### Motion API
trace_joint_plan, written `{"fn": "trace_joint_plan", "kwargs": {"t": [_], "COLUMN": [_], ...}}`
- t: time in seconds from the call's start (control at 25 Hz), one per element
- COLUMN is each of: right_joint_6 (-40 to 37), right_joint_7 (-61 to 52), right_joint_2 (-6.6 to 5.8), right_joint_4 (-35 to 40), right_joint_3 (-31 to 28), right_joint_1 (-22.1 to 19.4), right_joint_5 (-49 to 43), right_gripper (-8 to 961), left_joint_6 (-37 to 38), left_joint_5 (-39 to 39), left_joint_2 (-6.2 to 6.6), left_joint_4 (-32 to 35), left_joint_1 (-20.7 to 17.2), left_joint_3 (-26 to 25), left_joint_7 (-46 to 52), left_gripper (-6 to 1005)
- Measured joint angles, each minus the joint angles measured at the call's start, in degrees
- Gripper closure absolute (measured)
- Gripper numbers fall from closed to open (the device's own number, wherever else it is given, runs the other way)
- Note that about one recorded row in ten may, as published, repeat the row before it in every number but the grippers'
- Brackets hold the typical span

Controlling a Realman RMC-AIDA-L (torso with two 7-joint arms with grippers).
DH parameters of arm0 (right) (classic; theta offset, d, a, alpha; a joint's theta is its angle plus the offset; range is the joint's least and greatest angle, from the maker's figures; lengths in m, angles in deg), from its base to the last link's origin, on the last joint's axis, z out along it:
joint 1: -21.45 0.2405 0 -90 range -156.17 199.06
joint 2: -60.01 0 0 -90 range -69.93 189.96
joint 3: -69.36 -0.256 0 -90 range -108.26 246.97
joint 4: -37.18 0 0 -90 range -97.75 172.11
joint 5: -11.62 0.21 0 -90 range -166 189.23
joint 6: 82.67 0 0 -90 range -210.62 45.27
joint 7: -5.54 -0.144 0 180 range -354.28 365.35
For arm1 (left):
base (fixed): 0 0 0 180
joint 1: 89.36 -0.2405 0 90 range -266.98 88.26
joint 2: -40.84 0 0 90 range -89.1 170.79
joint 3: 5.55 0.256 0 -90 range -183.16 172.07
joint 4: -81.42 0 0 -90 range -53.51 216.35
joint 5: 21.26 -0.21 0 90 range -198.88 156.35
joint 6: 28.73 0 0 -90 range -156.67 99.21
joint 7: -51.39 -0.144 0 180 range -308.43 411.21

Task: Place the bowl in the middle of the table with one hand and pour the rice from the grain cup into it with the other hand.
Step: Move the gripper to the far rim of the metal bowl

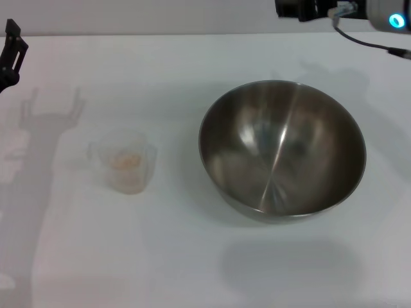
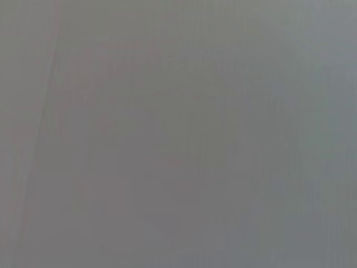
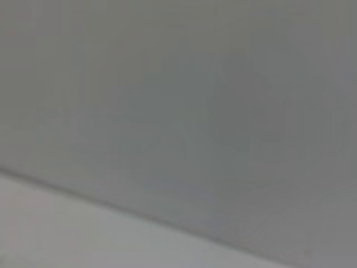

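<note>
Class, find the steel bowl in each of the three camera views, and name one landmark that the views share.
Head view: the bowl stands right of centre on the table, empty, with the grain cup to its left.
Left wrist view: not in it; only a plain grey surface shows.
Right wrist view: not in it; plain grey and a pale band.
Shared landmark: none can be made out.

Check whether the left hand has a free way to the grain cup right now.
Probably yes: the left hand sits at the table's far left edge, the grain cup stands alone nearby, and the bowl lies well to its right.
</note>
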Motion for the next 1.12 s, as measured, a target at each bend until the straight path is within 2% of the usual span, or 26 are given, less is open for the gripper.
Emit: {"fn": "trace_joint_plan", "kwargs": {"t": [0.04,0.08,0.2,0.24,0.28,0.32,0.36,0.44,0.6,0.88,1.12], "right_joint_6": [10.97,10.97,24.09,30.83,30.83,33.01,36.56,38.74,39.87,39.58,35.83], "right_joint_7": [2.48,2.48,6.18,8.86,8.86,9.9,11.89,13.33,14.76,18.07,20.78], "right_joint_2": [-0.07,-0.07,-0.15,-0.4,-0.4,-0.63,-1.35,-1.94,-2.28,-1.98,-1.47], "right_joint_4": [1.97,1.97,1.42,-0.8,-0.8,-2.02,-4.96,-7.81,-10.51,-15.91,-22.53], "right_joint_3": [-4.6,-4.6,-12.15,-16.27,-16.27,-17.5,-19.0,-19.86,-20.01,-20.14,-20.31], "right_joint_1": [3.55,3.55,8.97,12.32,12.32,13.58,15.76,17.39,18.34,18.74,18.84], "right_joint_5": [1.6,1.6,3.04,2.89,2.89,2.79,2.49,1.92,0.63,-2.55,-2.71], "right_gripper": [263,262,262,262,262,262,262,262,262,261,262], "left_joint_6": [0.0,0.15,0.33,0.35,0.35,0.35,0.34,0.34,0.35,0.42,0.47], "left_joint_5": [0.0,-0.02,0.01,0.02,0.01,0.02,0.01,0.02,0.01,-0.17,-0.14], "left_joint_2": [0.0,0.05,0.07,0.08,0.08,0.08,0.08,0.09,0.09,0.08,0.08], "left_joint_4": [0.0,0.0,0.01,0.0,0.0,0.0,0.02,0.11,0.16,0.18,0.18], "left_joint_1": [0.0,-0.19,-0.28,-0.24,-0.17,-0.13,-0.07,0.07,0.25,0.56,0.56], "left_joint_3": [0.0,-0.08,-0.12,-0.14,-0.15,-0.15,-0.16,-0.17,-0.17,-0.17,-0.18], "left_joint_7": [0.0,0.0,0.0,0.0,0.0,0.0,0.0,0.0,0.0,0.0,0.0], "left_gripper": [129,129,129,128,128,128,128,129,129,131,132]}}
